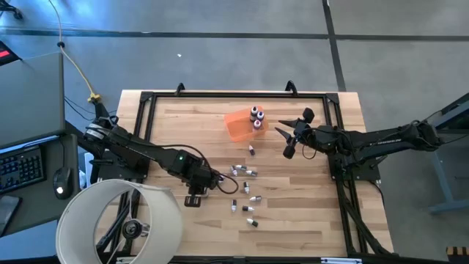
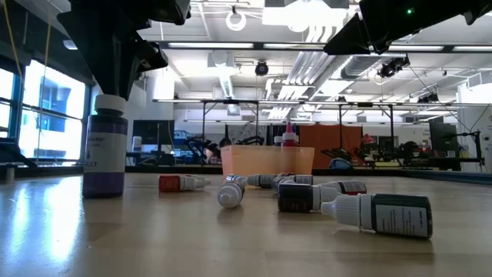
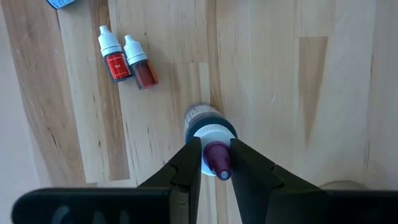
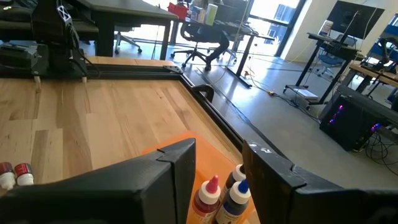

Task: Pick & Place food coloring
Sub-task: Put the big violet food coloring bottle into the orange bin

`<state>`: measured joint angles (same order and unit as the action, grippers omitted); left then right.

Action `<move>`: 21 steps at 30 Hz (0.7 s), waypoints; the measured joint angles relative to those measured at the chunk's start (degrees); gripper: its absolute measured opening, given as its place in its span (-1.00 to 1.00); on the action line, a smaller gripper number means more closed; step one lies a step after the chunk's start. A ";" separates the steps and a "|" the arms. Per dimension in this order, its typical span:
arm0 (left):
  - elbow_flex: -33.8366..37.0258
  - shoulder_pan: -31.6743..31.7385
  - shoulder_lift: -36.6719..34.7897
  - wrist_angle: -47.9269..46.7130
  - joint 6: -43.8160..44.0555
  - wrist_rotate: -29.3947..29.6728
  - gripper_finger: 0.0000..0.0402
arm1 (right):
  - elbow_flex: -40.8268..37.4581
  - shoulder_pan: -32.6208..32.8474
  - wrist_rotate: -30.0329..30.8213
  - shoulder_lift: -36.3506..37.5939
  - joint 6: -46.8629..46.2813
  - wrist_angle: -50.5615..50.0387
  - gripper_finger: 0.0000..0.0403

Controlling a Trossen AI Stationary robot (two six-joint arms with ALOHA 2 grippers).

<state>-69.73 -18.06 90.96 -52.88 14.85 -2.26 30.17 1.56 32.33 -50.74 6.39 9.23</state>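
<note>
Pale wooden table [image 1: 308, 213] at lower centre: left gripper [image 3: 216, 163] pinches an upright purple bottle [image 3: 210, 134], long axis vertical, cap skyward. Right gripper [image 1: 287, 136] hovers spread.

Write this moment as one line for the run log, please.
left gripper: shut on purple-tipped bottle, upright on table | right gripper: open, beside orange tray | loose bottles: on table

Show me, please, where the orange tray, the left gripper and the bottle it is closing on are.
orange tray [image 1: 236, 125]: high view, bare orange floor beside the upright bottles.
left gripper [image 3: 216, 163]: left wrist view, midway between fingertips.
purple-tipped bottle [image 3: 200, 116]: left wrist view, its dark body above the white collar.
</note>
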 joint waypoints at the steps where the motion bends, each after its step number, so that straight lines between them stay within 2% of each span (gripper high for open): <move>1: 0.00 0.00 0.00 0.00 0.00 0.04 -0.66 | 0.00 -0.02 -0.02 0.00 0.00 0.00 -0.37; 13: 0.00 0.02 0.01 -0.03 0.00 0.47 -0.67 | 0.00 -0.01 -0.01 0.00 0.00 0.00 -0.37; 21: 0.02 0.02 0.02 -0.04 0.02 0.44 -0.87 | 0.00 -0.01 -0.01 0.00 0.00 0.01 -0.37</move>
<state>-69.71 -18.04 90.98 -52.93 14.87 -1.82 30.17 1.55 32.32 -50.74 6.39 9.25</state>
